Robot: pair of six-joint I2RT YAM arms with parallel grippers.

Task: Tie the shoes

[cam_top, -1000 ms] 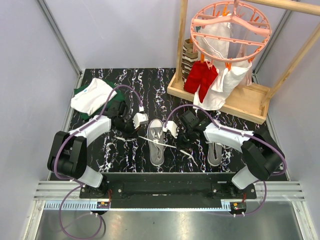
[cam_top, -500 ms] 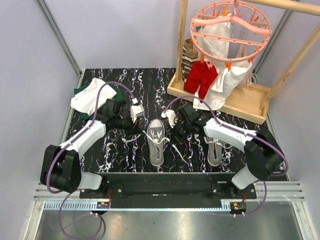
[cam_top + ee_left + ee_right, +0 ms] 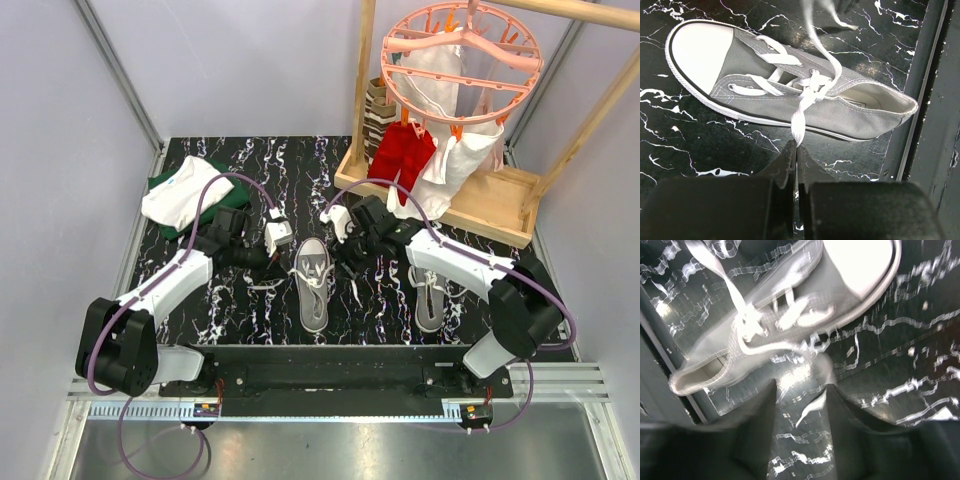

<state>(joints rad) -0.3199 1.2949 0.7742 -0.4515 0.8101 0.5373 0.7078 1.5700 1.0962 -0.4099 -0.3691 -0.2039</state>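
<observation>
Grey canvas shoe [image 3: 313, 290] lies mid-table [image 3: 200, 300], toe away from me, and its mate [image 3: 430, 298] is well apart to the right. My left claw [image 3: 795, 150] is pinched on one white lace [image 3: 799, 117] and holds it out sideways from the crossing, I judge for tension. My right claw [image 3: 800, 390] looks spread, with the other lace end [image 3: 810, 414] loose between its fingers, though that view is blurred.
</observation>
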